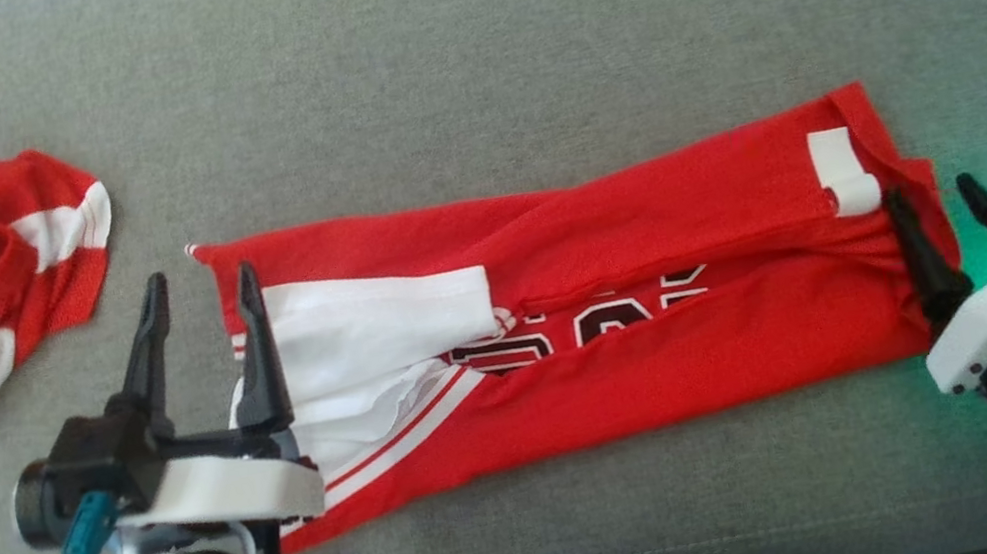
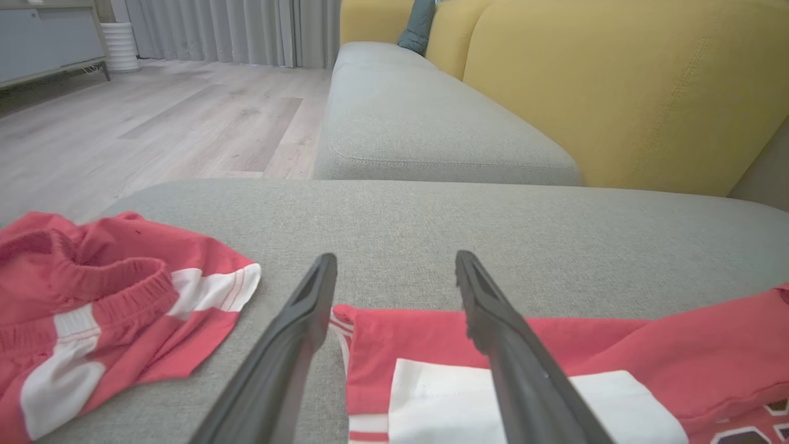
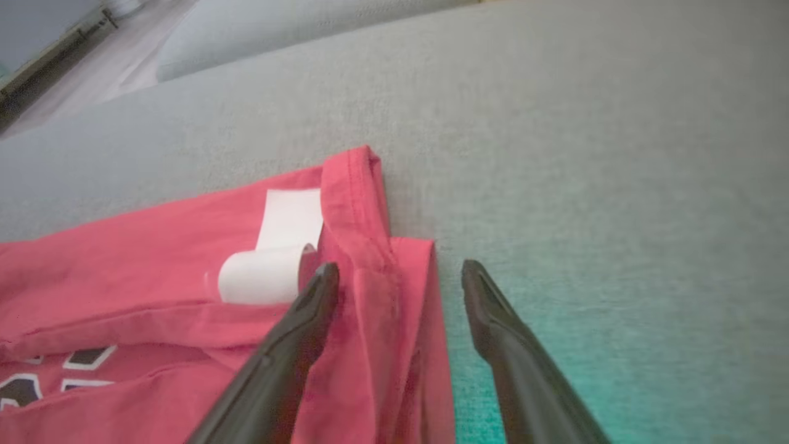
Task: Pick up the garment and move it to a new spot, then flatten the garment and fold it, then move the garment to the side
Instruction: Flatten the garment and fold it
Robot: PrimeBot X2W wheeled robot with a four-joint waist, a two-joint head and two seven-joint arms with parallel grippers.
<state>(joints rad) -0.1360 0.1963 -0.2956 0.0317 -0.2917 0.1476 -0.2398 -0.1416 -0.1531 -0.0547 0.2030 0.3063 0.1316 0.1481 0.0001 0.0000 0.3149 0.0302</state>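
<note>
The red mesh jersey with white panels (image 1: 644, 210) lies folded into a long band across the grey fabric sofa seat (image 1: 452, 41). The left gripper (image 1: 199, 276) and right gripper (image 1: 928, 188) hang spread and empty, one straddling each end, the right one likely about to pinch its end, though whether they touch the cloth is unclear.

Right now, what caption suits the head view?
Open left tool and open right tool at either end of a folded red jersey on a grey cushion.
</note>
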